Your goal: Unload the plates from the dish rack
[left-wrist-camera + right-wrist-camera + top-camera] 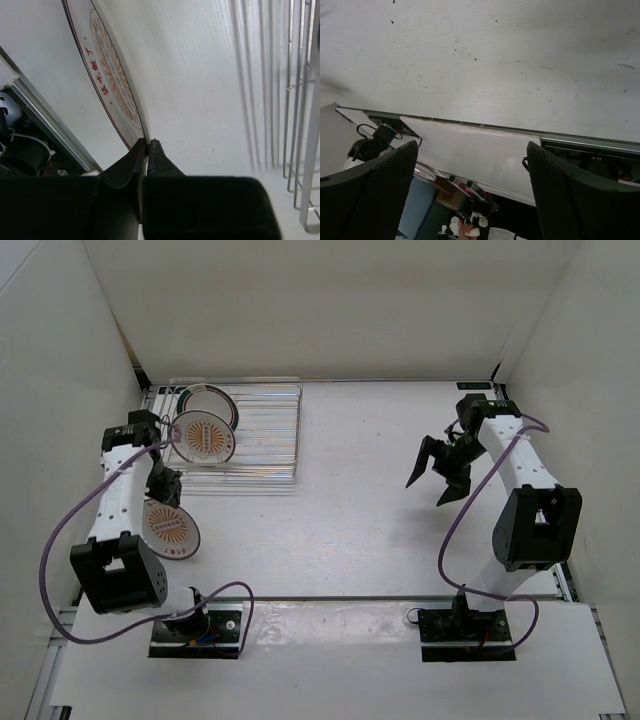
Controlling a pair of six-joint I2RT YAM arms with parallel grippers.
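The silver wire dish rack (262,432) stands at the back left. Two plates stand upright in it: one with an orange sunburst centre (205,437), and one with a green-and-red ringed rim (213,400) behind it. A third plate with an orange sunburst (170,528) is out of the rack, tilted, by the left arm. My left gripper (165,498) is shut on its rim. In the left wrist view the fingers (148,143) pinch the plate's edge (112,75). My right gripper (440,475) hangs open and empty at the right, far from the rack, its jaws (471,147) spread wide.
Rack wires (300,115) show at the right of the left wrist view. White walls enclose the table on three sides. A metal rail (330,598) runs along the near edge in front of the arm bases.
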